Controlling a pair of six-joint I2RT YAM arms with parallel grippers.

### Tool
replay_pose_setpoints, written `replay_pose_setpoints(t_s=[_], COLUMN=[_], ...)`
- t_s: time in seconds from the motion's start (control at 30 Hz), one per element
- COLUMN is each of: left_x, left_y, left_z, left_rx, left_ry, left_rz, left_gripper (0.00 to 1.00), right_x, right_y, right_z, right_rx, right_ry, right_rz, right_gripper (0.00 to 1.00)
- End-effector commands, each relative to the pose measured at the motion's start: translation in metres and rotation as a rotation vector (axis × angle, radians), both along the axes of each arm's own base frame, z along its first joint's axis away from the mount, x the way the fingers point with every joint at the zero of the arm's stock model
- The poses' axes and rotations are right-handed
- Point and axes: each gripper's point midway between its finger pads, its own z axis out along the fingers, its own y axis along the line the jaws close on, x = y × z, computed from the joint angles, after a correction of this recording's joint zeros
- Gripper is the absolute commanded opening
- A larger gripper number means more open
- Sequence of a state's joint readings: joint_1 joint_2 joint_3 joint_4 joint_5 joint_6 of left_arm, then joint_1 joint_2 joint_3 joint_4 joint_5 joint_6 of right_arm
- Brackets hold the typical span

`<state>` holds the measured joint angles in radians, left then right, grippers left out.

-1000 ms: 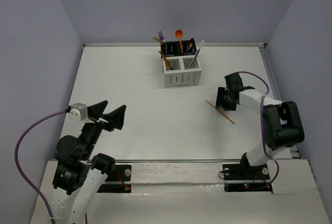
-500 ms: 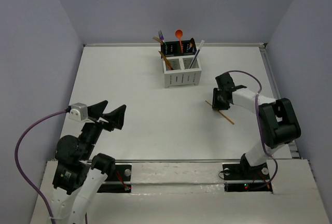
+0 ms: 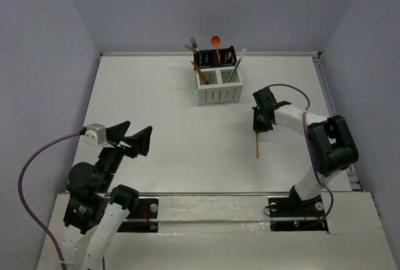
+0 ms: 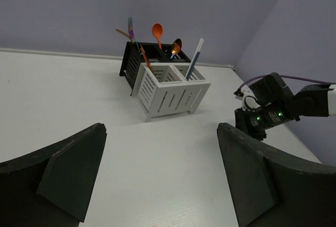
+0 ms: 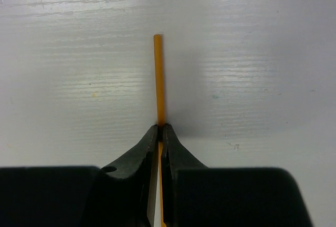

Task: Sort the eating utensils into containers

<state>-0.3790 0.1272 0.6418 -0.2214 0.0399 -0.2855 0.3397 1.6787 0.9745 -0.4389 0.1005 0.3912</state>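
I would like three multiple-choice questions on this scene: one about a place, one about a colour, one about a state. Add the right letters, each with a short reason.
1. Where is the orange spoon?
A. flat on the table
B. standing in a black part of the containers
C. standing in a white part

2. What colour is the chopstick in the right gripper?
A. orange
B. silver
C. dark blue

3. How is the left gripper?
A. shut on a fork
B. shut on a knife
C. open, holding nothing

Key: 1 B, its handle drops into the rear black section. 2 A, the right wrist view shows an orange stick clamped. 3 C, its fingers stand wide apart, nothing between.
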Motion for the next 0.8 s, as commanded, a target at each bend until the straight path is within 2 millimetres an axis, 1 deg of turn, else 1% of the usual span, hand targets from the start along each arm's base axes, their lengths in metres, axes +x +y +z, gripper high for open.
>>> replay_pose_setpoints(t_s=[0.0,0.17,0.33,0.37,0.4,0.43,0.47,0.5,0.57,0.6,0.67,0.7,0.73,0.77], left_x=[-0.002,0.0,0.001,0.001,0.002,0.002,0.002,0.002,0.003,0.004,0.006,0.006,0.006,0.006], left_y=[0.002,0.0,0.001,0.001,0.001,0.001,0.001,0.0,-0.001,-0.001,0.0,-0.001,-0.001,-0.001], left_z=[0.02,0.018,0.017,0.017,0.017,0.017,0.017,0.017,0.016,0.015,0.014,0.014,0.014,0.013], left_rx=[-0.012,-0.008,-0.008,-0.007,-0.007,-0.008,-0.006,-0.006,-0.006,-0.002,0.0,0.002,0.002,0.004], left_ry=[-0.058,-0.049,-0.046,-0.045,-0.045,-0.043,-0.043,-0.042,-0.04,-0.034,-0.031,-0.028,-0.028,-0.028], left_rz=[0.004,0.002,0.01,0.01,0.01,0.006,0.007,0.007,0.002,0.002,0.01,0.007,0.007,0.004], left_gripper=[0.99,0.99,0.99,0.99,0.99,0.99,0.99,0.99,0.99,0.99,0.99,0.99,0.99,0.99], right_x=[-0.019,-0.014,-0.012,-0.01,-0.009,-0.007,-0.007,-0.005,0.0,0.004,0.013,0.018,0.023,0.03], right_y=[0.005,0.011,0.012,0.013,0.014,0.017,0.017,0.018,0.022,0.026,0.03,0.038,0.041,0.044], right_z=[-0.008,0.006,0.021,0.031,0.037,0.048,0.048,0.061,0.079,0.096,0.119,0.137,0.149,0.165], right_rx=[0.006,0.052,0.082,0.095,0.107,0.13,0.129,0.146,0.173,0.203,0.235,0.279,0.297,0.318], right_ry=[0.054,-0.014,-0.082,-0.116,-0.139,-0.184,-0.184,-0.222,-0.282,-0.336,-0.411,-0.464,-0.5,-0.545], right_rz=[0.009,0.022,0.022,0.025,0.029,0.038,0.041,0.044,0.054,0.063,0.071,0.09,0.092,0.097], right_gripper=[0.07,0.07,0.07,0.07,0.07,0.07,0.07,0.07,0.07,0.07,0.07,0.07,0.07,0.07])
